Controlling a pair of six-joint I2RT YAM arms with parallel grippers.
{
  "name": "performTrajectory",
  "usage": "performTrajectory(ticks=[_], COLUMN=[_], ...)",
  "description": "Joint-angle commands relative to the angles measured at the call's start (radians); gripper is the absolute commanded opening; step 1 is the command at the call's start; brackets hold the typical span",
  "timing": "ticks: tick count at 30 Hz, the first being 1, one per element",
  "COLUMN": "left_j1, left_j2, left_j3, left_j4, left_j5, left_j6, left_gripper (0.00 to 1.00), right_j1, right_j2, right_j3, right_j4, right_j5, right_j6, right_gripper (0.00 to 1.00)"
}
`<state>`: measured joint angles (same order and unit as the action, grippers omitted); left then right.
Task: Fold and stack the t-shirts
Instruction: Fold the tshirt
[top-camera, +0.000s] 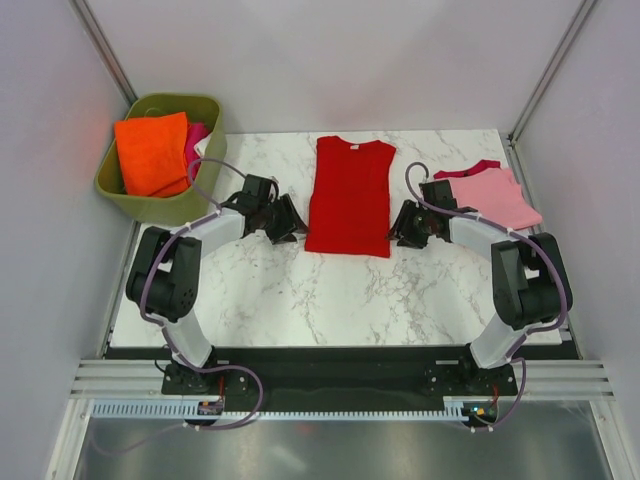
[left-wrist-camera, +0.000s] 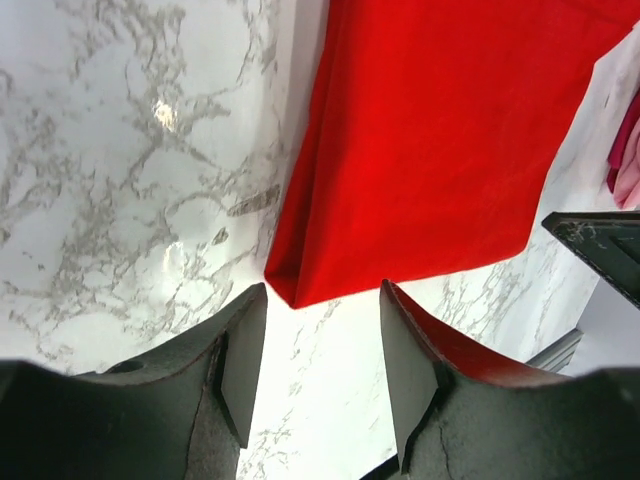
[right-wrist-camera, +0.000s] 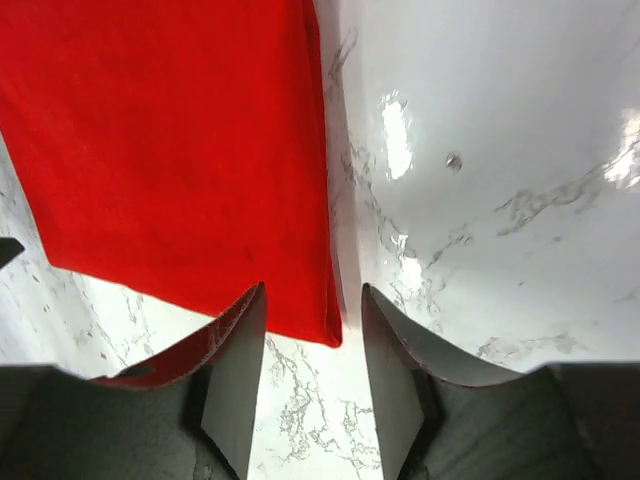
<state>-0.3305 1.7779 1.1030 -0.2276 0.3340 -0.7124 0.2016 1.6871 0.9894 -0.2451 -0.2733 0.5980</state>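
The red t-shirt (top-camera: 350, 196) lies flat in the middle of the marble table, sleeves folded in, collar at the far end. My left gripper (top-camera: 288, 222) is open just left of its near left corner (left-wrist-camera: 290, 290), which lies just beyond my jaws. My right gripper (top-camera: 403, 224) is open just right of its near right corner (right-wrist-camera: 325, 325), which lies just past the tips of my jaws. The pink t-shirt (top-camera: 492, 193) with dark pink trim lies folded at the far right, behind my right arm. Both grippers (left-wrist-camera: 322, 345) (right-wrist-camera: 312, 345) are empty.
An olive-green tub (top-camera: 160, 205) at the far left holds an orange cloth (top-camera: 152, 153) and a bit of pink cloth. White walls with metal posts close in the table. The table's front edge runs just before the arm bases.
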Motion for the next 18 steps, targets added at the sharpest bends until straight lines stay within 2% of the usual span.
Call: performTrajectory(ticks=[1, 6, 10, 14, 18], left_j1=[-0.005, -0.018, -0.030, -0.039, -0.039], left_j2=[-0.049, -0.032, -0.014, 0.011, 0.025], left_j3=[-0.054, -0.087, -0.117, -0.115, -0.106], left_j4=[0.071, 0.089, 0.119, 0.142, 0.143], left_j5=[0.008, 0.022, 0.028, 0.033, 0.022], left_j6=[0.042, 0.041, 0.031, 0.022, 0.021], left_gripper=[0.56, 0.52, 0.50, 0.49, 0.46], right_j1=[0.022, 0.048, 0.061, 0.064, 0.062], right_j2=[-0.026, -0.020, -0.012, 0.002, 0.000], right_j3=[-0.038, -0.081, -0.115, -0.129, -0.135], right_j4=[0.072, 0.084, 0.108, 0.118, 0.119], right_j5=[-0.064, -0.063, -0.067, -0.063, -0.050], right_j6=[-0.015, -0.015, -0.009, -0.007, -0.012], right_gripper=[0.49, 0.42, 0.41, 0.34, 0.31])
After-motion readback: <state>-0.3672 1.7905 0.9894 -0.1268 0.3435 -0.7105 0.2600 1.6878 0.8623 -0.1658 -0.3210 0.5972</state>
